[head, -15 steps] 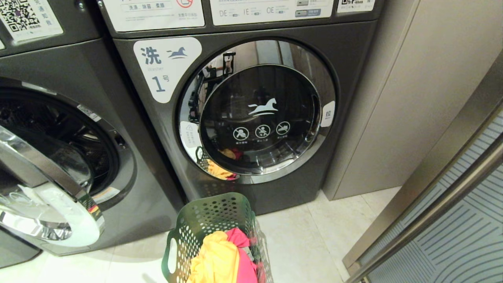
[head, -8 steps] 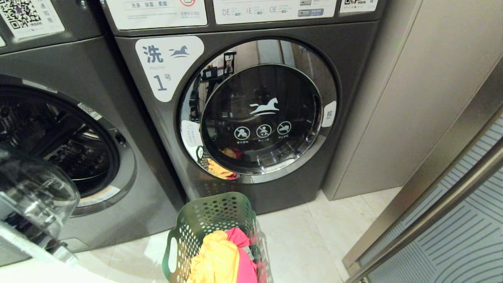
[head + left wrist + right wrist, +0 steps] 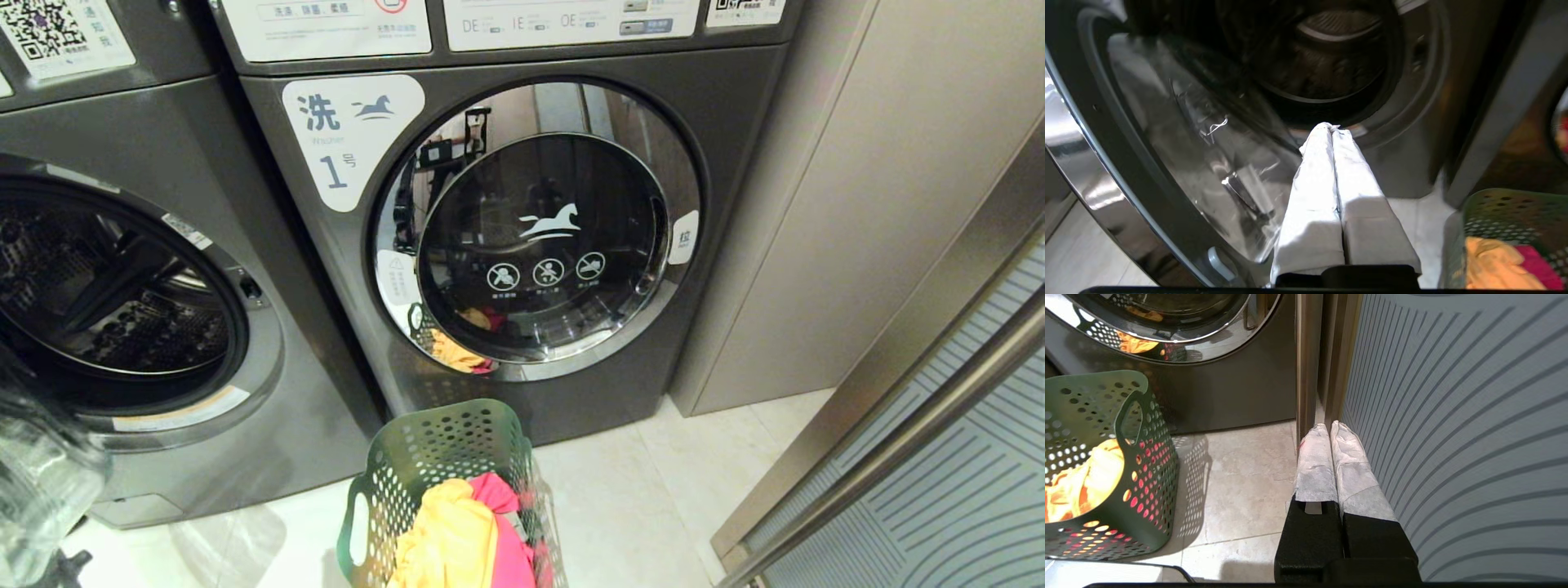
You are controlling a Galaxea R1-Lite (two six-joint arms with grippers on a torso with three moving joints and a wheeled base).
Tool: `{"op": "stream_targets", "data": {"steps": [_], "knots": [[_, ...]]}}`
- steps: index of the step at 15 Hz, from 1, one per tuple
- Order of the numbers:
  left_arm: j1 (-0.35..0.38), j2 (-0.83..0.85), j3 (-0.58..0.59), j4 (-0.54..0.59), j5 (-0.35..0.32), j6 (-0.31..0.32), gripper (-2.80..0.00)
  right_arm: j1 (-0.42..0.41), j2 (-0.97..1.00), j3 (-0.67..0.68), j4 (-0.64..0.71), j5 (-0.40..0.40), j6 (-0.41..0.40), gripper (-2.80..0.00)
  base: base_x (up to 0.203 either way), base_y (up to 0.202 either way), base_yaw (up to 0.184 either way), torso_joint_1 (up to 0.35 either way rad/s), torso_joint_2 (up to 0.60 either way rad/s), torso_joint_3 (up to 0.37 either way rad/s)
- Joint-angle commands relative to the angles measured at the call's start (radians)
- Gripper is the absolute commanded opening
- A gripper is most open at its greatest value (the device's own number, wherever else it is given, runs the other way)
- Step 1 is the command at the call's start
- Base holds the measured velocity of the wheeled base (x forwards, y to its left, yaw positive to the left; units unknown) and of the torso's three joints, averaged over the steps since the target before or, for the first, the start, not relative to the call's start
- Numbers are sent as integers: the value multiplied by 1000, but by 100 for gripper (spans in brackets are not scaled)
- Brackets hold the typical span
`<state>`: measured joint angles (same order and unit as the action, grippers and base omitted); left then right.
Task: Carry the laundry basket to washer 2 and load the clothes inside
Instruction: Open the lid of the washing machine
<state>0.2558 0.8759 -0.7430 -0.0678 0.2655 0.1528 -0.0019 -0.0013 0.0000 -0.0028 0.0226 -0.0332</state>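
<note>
A shared, pay-to-use laundry room: 2 dark grey front-loading washers (image 3: pixel 522 245) stand side by side, the right one labelled 1, with QR-code stickers (image 3: pixel 57 33) and instruction panels above. A green laundry basket (image 3: pixel 445 498) sits on tiled floor (image 3: pixel 637 506) before them.

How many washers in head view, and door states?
2. Washer labelled 1 sits centre, door shut. The washer on its left stands with its door swung open, drum exposed. More may sit off-frame.

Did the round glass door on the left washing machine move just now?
Yes. The glass door swung further open, away from the drum opening toward the picture's lower-left corner, so more of the drum now shows. The laundry basket stayed put.
</note>
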Motion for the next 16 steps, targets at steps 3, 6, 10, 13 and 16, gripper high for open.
{"op": "stream_targets", "data": {"steps": [3,6,10,13,16], "knots": [[278,190,-79,251,94,9,-280,0,0,0,0,0,-1,-280,0,0,0,0,0,0],[356,322,-140,301,131,9,-280,0,0,0,0,0,-1,-280,0,0,0,0,0,0],[414,439,-212,283,200,-49,-280,0,0,0,0,0,-1,-280,0,0,0,0,0,0],[528,497,-274,280,202,-58,-280,0,0,0,0,0,-1,-280,0,0,0,0,0,0],[667,538,-324,277,201,-57,-280,0,0,0,0,0,-1,-280,0,0,0,0,0,0]]}}
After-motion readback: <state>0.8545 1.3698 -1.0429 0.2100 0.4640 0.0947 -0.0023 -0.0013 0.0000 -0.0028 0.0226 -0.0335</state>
